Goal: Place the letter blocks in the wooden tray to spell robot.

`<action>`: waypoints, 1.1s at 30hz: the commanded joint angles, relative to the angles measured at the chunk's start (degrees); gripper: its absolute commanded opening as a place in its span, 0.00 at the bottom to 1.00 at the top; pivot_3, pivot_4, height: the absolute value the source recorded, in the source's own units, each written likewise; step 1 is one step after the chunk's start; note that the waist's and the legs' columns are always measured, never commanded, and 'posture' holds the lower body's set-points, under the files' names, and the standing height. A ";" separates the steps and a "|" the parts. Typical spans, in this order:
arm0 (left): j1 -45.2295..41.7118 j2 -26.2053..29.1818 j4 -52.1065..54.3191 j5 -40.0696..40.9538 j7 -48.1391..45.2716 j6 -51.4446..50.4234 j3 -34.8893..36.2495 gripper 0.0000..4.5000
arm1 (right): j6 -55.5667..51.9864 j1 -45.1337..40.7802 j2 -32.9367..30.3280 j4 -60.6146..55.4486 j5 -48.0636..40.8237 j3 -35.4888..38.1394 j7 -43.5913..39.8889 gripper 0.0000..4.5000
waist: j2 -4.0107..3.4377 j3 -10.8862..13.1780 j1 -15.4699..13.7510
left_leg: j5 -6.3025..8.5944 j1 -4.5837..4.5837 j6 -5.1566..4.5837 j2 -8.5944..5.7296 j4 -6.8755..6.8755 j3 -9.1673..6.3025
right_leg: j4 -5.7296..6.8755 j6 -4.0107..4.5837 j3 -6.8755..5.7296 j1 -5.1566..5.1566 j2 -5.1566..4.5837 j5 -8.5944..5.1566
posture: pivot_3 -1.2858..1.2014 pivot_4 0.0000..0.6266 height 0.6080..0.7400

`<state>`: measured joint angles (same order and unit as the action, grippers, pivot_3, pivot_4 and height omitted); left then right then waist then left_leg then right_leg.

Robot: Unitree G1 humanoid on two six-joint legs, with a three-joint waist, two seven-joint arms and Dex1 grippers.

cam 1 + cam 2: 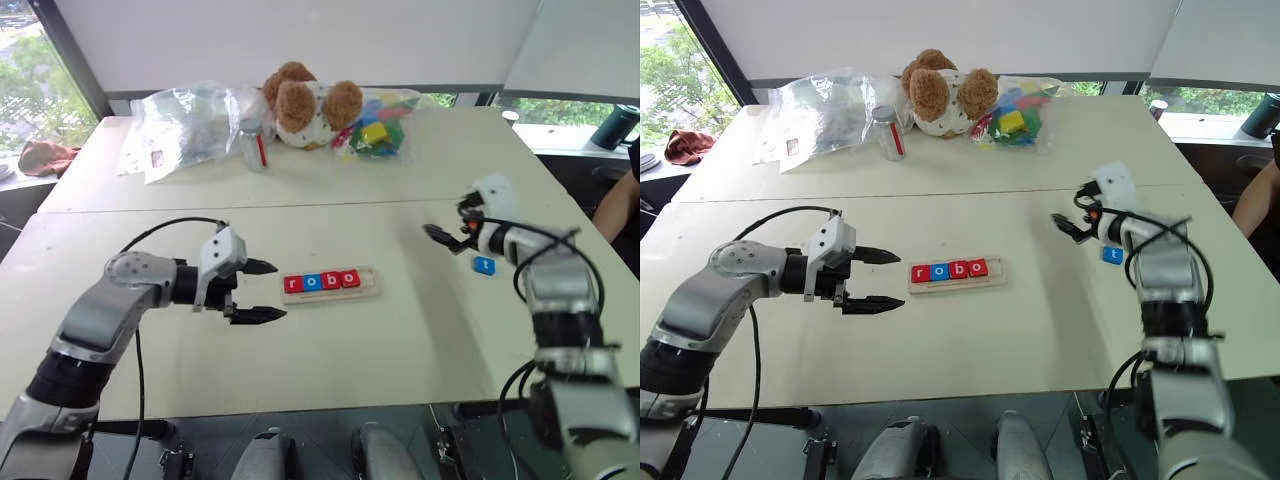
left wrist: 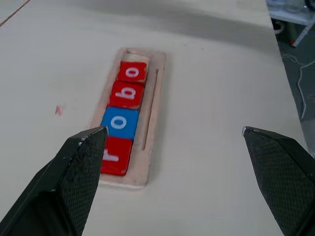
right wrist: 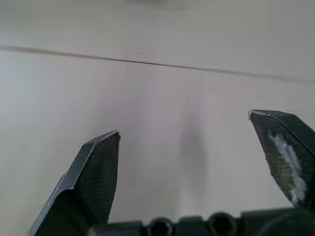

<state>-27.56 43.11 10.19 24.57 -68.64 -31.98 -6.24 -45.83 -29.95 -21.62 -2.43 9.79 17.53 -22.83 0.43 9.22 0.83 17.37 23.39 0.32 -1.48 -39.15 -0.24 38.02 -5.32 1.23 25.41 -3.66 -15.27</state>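
The wooden tray (image 1: 372,289) lies mid-table and holds letter blocks in a row: red r (image 1: 292,284), blue o (image 1: 311,283), red b (image 1: 330,281), red o (image 1: 349,279). Its right end slot is bare. A blue t block (image 1: 485,265) lies flat on the table to the right. My left gripper (image 1: 266,291) is open just left of the tray, pointing at it, with nothing between its fingers. In the left wrist view the tray (image 2: 153,113) lies ahead between the fingertips. My right gripper (image 1: 447,234) is open and empty above the table, just up and left of the t block.
On the far table stand a teddy bear (image 1: 305,103), a clear plastic bag (image 1: 185,120), a small jar (image 1: 254,146) and a bag of multicoloured toy blocks (image 1: 378,127). A seam (image 1: 300,206) joins the two tables. A person's arm (image 1: 615,205) is at the right edge.
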 commanded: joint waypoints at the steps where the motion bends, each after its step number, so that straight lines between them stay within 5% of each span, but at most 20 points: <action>1: -1.85 -1.31 -1.10 0.36 -1.31 1.20 -1.30 1.00 | -6.71 5.95 5.82 -13.40 3.60 2.72 11.42 1.00 | -0.02 -0.03 -0.08 | -0.01 -0.05 0.01 0.01 -0.02 -0.09 | 0.02 0.00 -0.04 0.00 0.06 0.00 | 0.52 0.24 1.00; 8: -3.17 -2.70 -5.10 -1.88 -2.22 3.77 -3.33 1.00 | -8.58 8.90 13.22 -12.83 -0.40 6.49 18.94 1.00 | -0.03 -0.03 0.25 | 0.12 -0.31 -0.32 -0.03 -0.05 0.07 | 0.09 0.02 0.03 -0.16 0.18 0.00 | 0.52 0.24 1.00; 16: -1.18 -1.26 -3.06 -2.11 -2.25 3.03 -2.92 1.00 | -1.69 5.21 11.18 0.79 -5.12 7.58 21.49 1.00 | 0.00 -0.02 0.38 | 0.14 -0.65 -0.35 0.00 -0.02 0.06 | -0.03 0.02 0.01 -0.55 0.19 0.00 | 0.52 0.24 1.00; 19: -1.21 -0.87 -2.93 -1.87 -1.70 2.73 -1.93 1.00 | 0.25 4.76 10.45 3.16 -6.08 6.88 22.15 0.81 | 0.00 -0.02 0.36 | 0.18 -1.03 -0.42 0.03 0.04 0.03 | -0.15 0.03 0.02 -0.95 0.20 -0.01 | 0.52 0.24 1.00; 24: -1.12 -0.58 -2.82 -1.57 -0.93 2.51 -1.38 1.00 | 0.80 5.09 9.94 3.68 -7.42 5.29 22.59 0.27 | 0.01 -0.02 0.18 | 0.18 -1.03 -0.42 0.03 0.02 0.02 | -0.14 0.03 0.03 -0.96 0.18 -0.01 | 0.52 0.24 1.00; 29: -0.88 -0.10 -2.69 -1.55 -0.91 2.73 -1.32 1.00 | 0.32 7.58 8.28 -4.17 -7.80 -0.60 19.49 0.26 | 0.00 -0.01 0.23 | 0.18 -1.03 -0.42 0.03 0.03 0.01 | -0.14 0.03 0.03 -0.96 0.17 -0.01 | 0.52 0.24 1.00; 33: -1.06 1.56 -3.78 -1.91 -2.26 3.50 -1.15 1.00 | -11.93 13.03 10.86 -18.82 -10.50 -4.67 18.14 0.26 | -0.01 -0.01 0.33 | 0.21 -0.98 -0.45 0.08 0.11 -0.06 | -0.13 0.03 0.02 -0.87 0.22 -0.02 | 0.52 0.24 1.00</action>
<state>-28.08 43.72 5.76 22.49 -70.18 -29.54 -9.40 -53.07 -17.56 -11.83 -13.87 0.72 13.88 -4.59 0.42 9.21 1.16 17.58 22.42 -0.13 -1.40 -39.02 -0.29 37.89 -5.29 1.25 24.55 -3.44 -15.29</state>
